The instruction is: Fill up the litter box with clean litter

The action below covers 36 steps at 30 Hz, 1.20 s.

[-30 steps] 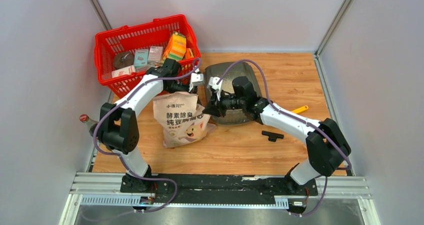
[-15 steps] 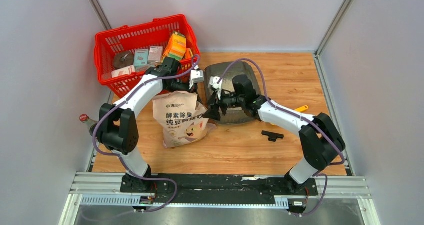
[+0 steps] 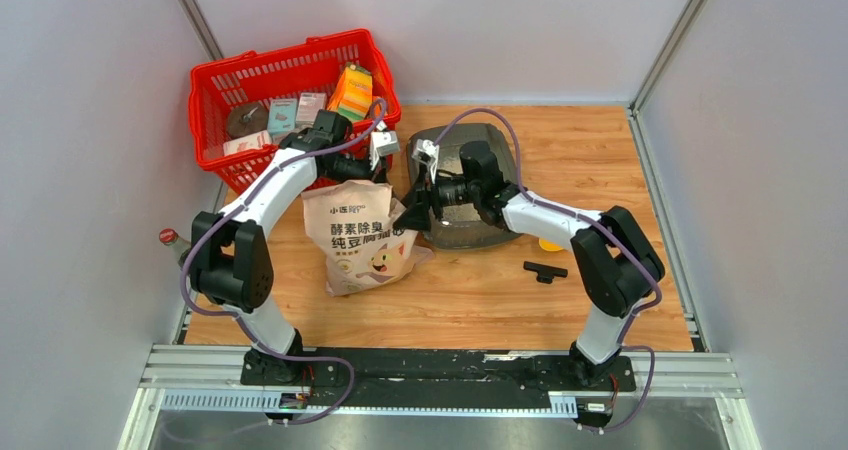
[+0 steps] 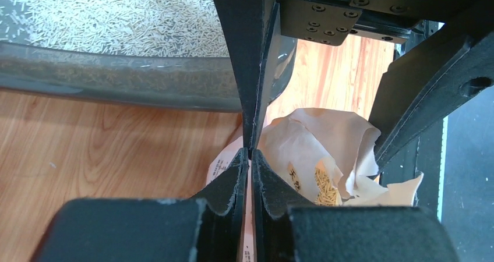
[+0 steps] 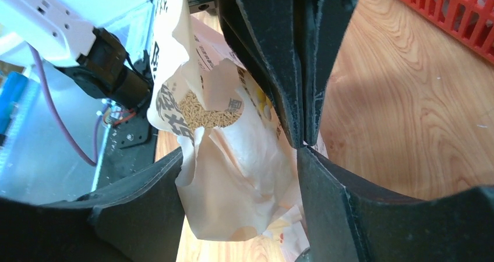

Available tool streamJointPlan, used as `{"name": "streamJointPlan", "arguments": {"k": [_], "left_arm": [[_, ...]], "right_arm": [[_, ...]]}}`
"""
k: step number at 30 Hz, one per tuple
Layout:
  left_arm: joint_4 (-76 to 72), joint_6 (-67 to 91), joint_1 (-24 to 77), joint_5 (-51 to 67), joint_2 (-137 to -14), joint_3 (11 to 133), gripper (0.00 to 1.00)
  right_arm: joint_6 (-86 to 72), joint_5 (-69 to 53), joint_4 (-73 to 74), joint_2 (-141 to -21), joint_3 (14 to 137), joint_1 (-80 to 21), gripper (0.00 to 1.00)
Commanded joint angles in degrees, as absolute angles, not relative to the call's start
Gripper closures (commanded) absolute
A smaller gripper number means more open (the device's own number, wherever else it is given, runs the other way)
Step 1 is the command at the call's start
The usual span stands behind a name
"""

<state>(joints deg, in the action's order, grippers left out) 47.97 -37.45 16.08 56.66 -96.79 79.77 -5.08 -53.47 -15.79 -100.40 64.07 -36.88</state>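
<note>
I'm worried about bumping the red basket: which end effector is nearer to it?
Left. The left end effector sits just beside the red basket; the right end effector is farther, by the litter box.

Litter box, dark grey and translucent with a flared rim, lies flat near the middle of the wooden table before me. Pale clean litter thinly covers its floor; more fills the open paper bag just beside it.
</note>
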Motion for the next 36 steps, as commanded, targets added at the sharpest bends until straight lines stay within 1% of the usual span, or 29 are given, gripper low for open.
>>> {"name": "streamJointPlan", "arguments": {"k": [1,8,14,15,18,22,25,28,31,34,36], "left_arm": [[41.94,-30.33,15.91,60.29,-93.87,79.63,0.89],[36.22,-22.86,15.12,58.8,-92.29,76.82,0.91],[32.26,-17.24,14.33,56.43,-91.41,75.06,0.93],[30.95,-16.53,14.24,56.16,-91.23,74.8,0.94],[28.14,-13.02,13.71,54.94,-90.62,73.83,0.94],[24.79,-8.45,12.83,53.09,-89.74,72.51,0.95],[22.86,-5.37,11.96,51.86,-88.95,71.46,0.96],[20.66,-3.35,10.81,50.63,-87.89,70.05,0.96],[18.81,-0.8,9.15,49.4,-87.01,69.0,0.96],[18.37,-0.35,7.39,49.13,-86.05,68.99,0.96],[18.89,-0.26,6.42,48.87,-85.34,69.34,0.96]], "right_arm": [[-17.65,-57.48,-30.22,-102.12,66.18,-37.53,0.33],[-23.64,-58.09,-36.38,-105.82,67.15,-37.7,0.34],[-26.19,-60.2,-38.93,-107.23,66.8,-37.79,0.41],[-26.54,-60.21,-39.11,-107.14,66.71,-37.88,0.45],[-27.68,-60.73,-40.34,-107.14,66.53,-38.06,0.47],[-27.69,-61.26,-40.25,-107.58,66.36,-38.58,0.48],[-27.95,-61.35,-40.17,-107.93,66.27,-38.76,0.46],[-28.3,-61.0,-40.34,-108.37,66.01,-39.2,0.48],[-28.48,-61.17,-41.04,-108.81,65.74,-39.64,0.48],[-28.91,-61.08,-41.66,-109.77,66.18,-40.08,0.56],[-29.35,-61.7,-41.92,-110.56,67.23,-40.34,0.69]]}}
